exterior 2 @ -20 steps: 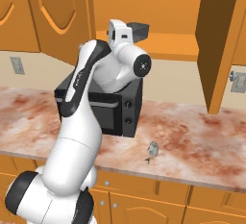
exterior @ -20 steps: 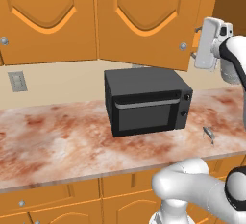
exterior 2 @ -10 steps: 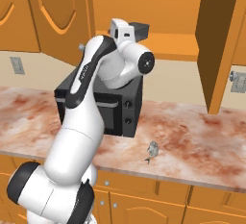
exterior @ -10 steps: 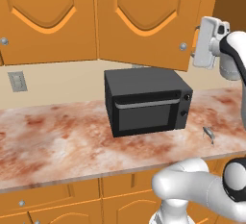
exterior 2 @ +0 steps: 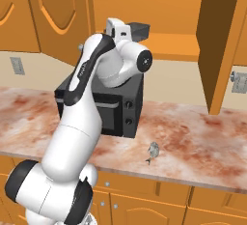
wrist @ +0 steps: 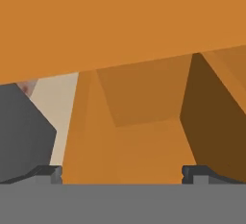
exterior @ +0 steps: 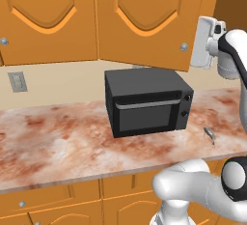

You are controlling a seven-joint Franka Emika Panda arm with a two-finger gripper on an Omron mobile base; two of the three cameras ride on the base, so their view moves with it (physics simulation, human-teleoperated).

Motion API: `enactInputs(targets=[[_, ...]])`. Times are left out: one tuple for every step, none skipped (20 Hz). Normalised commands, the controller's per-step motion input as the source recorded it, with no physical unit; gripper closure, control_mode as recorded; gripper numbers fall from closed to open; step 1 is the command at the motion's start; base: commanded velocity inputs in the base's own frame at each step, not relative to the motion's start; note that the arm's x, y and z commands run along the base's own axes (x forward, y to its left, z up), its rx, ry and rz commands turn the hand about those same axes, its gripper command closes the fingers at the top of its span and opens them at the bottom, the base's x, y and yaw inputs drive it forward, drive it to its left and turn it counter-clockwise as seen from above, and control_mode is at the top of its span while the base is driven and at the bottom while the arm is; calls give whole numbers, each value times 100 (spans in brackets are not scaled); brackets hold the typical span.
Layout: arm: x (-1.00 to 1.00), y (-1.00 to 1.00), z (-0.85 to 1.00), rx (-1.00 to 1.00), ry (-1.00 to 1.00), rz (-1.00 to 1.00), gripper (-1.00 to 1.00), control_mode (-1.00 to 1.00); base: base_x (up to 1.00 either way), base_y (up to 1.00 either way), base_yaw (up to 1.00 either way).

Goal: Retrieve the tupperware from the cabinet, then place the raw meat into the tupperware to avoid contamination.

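the cabinet (exterior 2: 159,21) is hanging on the wall above the counter (exterior: 58,142), its door (exterior 2: 222,45) standing open at 3 o'clock in the right base view, interior looking orange with a dark grey box on the shelf. the arm (exterior 2: 91,103) is reaching up at cabinet height, wrist sitting at 3 o'clock in the left base view. the microwave (exterior: 147,101) is sitting mid-counter under the closed doors. a small grey object (exterior 2: 152,150) is lying on the counter at the microwave's 4 o'clock, too small to identify. the gripper (wrist: 122,172) is facing the cabinet, fingers (wrist: 48,172) spread wide apart, gripping nothing. the tupperware: can't tell where it is.
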Motion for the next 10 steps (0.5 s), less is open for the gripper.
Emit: enactInputs(targets=[[6, 12, 0, 0, 0, 3, -100, -100, 0, 0, 0], [0, 12, 0, 0, 0, 3, -100, -100, 0, 0, 0], [0, 10, 0, 0, 0, 3, -100, -100, 0, 0, 0], [0, 6, 0, 0, 0, 3, -100, -100, 0, 0, 0], [-2, 3, 0, 0, 0, 3, -100, -100, 0, 0, 0], [-11, 0, 0, 0, 0, 3, -100, -100, 0, 0, 0], [-15, 0, 0, 0, 0, 3, -100, -100, 0, 0, 0], [-20, 0, 0, 0, 0, 3, -100, -100, 0, 0, 0], [-25, 0, 0, 0, 0, 4, -100, -100, 0, 0, 0], [-28, 1, 1, 0, 0, 4, -100, -100, 0, 0, 0]])
